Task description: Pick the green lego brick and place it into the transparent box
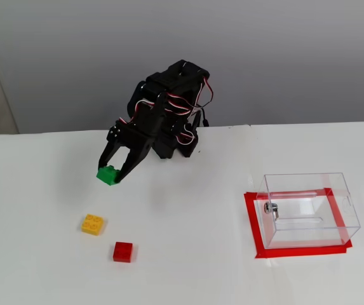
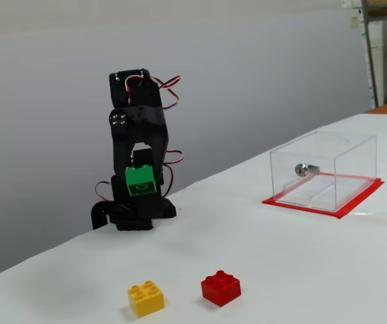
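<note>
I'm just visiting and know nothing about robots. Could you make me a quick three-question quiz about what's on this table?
1. True or false: the green lego brick rests on the table.
2. Which brick lies nearer the transparent box in both fixed views: A) yellow brick B) red brick?
3. Fill in: the tape around the box is ____.

Key
1. False: the gripper holds it up in the air.
2. B.
3. Red.
</note>
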`<action>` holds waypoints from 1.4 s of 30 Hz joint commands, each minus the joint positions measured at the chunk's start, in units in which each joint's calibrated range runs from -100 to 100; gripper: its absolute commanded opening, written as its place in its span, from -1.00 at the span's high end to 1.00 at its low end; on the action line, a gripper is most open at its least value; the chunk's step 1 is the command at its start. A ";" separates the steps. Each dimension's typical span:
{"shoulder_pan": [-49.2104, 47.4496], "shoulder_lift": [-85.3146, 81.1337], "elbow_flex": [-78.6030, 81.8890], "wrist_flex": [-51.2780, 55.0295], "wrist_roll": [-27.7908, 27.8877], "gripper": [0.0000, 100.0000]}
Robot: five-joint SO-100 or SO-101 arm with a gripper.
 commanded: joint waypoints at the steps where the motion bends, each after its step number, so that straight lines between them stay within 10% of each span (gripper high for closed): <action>1: -1.18 -4.61 -3.41 -0.43 2.02 0.95; 13: -15.60 -21.24 -2.33 0.35 3.53 0.95; 42: -86.95 -31.00 -12.82 18.54 3.48 0.95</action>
